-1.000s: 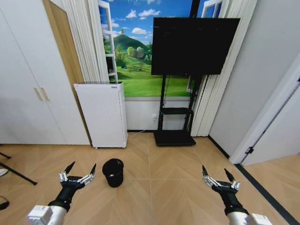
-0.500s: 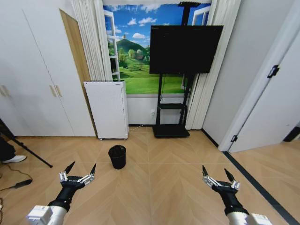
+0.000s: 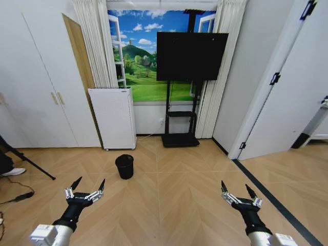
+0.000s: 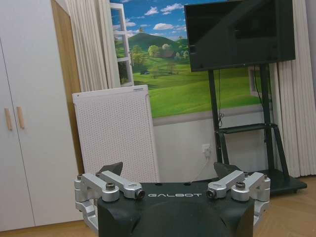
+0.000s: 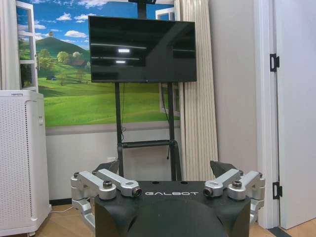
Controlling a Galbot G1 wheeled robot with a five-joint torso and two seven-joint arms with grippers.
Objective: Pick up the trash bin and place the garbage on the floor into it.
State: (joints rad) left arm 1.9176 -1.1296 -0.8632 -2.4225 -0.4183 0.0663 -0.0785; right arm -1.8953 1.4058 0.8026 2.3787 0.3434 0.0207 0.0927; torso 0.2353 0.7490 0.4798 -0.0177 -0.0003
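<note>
Two tools spread wide, left tool [image 3: 87, 186], right tool [image 3: 235, 190], trash bin [image 3: 124, 166] before white appliance [image 3: 112, 118].

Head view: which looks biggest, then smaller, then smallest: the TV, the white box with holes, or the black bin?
1. TV, largest.
2. White perforated appliance.
3. Trash bin, smallest, though it stands nearer the camera than the other two.
</note>
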